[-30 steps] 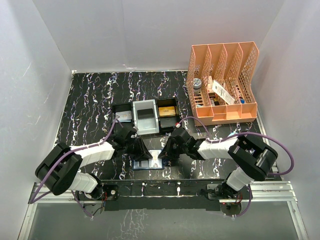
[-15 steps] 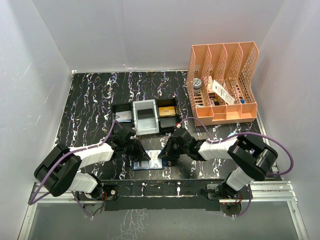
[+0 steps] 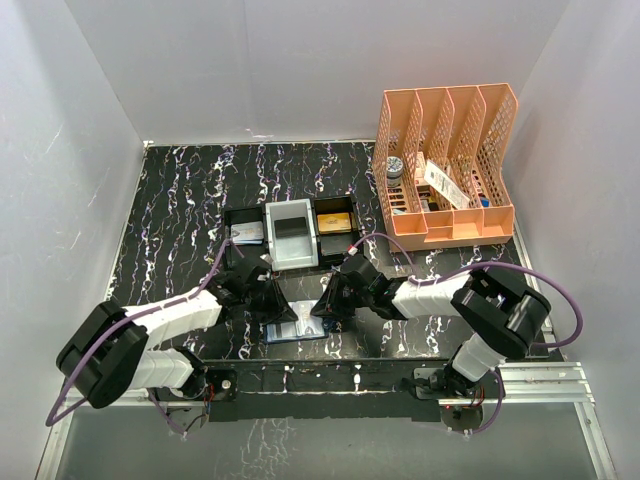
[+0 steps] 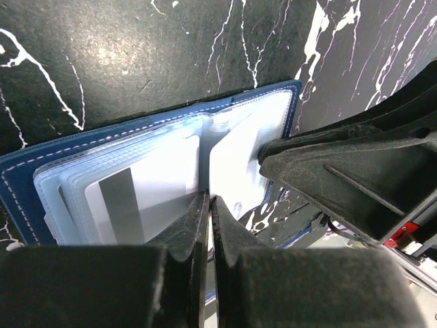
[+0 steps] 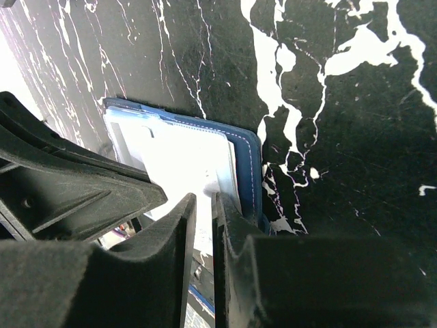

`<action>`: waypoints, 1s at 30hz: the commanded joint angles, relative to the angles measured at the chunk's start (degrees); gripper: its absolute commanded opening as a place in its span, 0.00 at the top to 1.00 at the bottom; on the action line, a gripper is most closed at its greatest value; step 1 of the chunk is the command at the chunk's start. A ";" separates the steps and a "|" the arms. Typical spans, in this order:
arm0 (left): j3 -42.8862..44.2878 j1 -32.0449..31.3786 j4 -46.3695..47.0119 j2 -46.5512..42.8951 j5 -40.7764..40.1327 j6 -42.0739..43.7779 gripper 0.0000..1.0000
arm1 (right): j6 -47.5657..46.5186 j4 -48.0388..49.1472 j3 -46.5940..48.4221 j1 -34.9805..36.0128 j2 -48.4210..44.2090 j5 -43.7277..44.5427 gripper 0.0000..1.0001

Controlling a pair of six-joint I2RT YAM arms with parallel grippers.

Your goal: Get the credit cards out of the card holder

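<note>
The left tool (image 4: 208, 203) and right tool (image 5: 203, 202) crowd the card holder (image 3: 297, 331), tray (image 3: 232, 213) close behind.

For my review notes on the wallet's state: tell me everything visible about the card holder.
The card holder is a navy-blue, leather-like wallet with pale stitching, lying open and flat on the black marbled table between the arms. Clear inner sleeves hold pale credit cards, one with a grey stripe. The left end effector is shut at its middle fold; the right end effector straddles its right side.

Navy card holder (image 4: 17, 195) (white stitching)
</note>
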 commanded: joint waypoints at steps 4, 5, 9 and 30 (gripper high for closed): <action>0.57 -0.38 -5.78 -2.01 -2.87 3.18 1.00 | -3.19 -11.46 -1.76 1.42 3.94 4.35 0.87; 0.66 -0.38 -5.97 -2.01 -2.96 3.32 1.00 | -3.24 -11.47 -1.72 1.43 3.94 4.36 0.87; 0.83 -0.42 -6.90 -2.64 -3.19 3.74 1.00 | -3.58 -12.26 -1.22 1.44 3.96 4.70 0.88; 2.75 1.21 -14.61 -6.41 -4.79 8.55 1.00 | -4.38 -14.26 0.25 1.32 2.62 5.50 0.89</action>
